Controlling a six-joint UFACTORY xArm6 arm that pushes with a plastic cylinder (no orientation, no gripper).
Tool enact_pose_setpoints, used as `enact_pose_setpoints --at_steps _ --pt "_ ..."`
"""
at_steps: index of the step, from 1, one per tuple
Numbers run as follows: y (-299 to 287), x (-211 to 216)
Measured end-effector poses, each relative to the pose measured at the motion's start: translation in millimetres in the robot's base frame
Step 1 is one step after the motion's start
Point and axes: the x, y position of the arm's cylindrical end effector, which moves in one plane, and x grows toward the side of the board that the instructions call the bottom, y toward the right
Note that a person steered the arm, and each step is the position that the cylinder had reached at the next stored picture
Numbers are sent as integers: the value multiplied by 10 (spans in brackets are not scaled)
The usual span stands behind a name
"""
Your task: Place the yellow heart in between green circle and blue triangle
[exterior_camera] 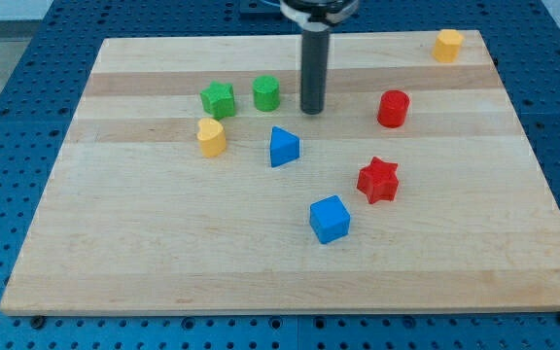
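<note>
The yellow heart [211, 137] lies left of centre on the wooden board [115, 253]. The green circle [266, 93] sits above and to its right. The blue triangle [283, 147] lies right of the heart and below the green circle. My tip [312, 111] rests on the board just right of the green circle and above the blue triangle, touching neither. The heart is well to the left of my tip.
A green star [218, 99] sits just left of the green circle, above the heart. A red cylinder [393, 108], a red star [378, 180] and a blue cube [330, 219] lie to the right. A yellow hexagon [446, 45] sits at the top right corner.
</note>
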Motion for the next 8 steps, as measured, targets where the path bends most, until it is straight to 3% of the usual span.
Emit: enact_pose_setpoints --at_steps 4,6,8 --pt "-1477 131" --pt "-1506 686" --pt "-1351 609"
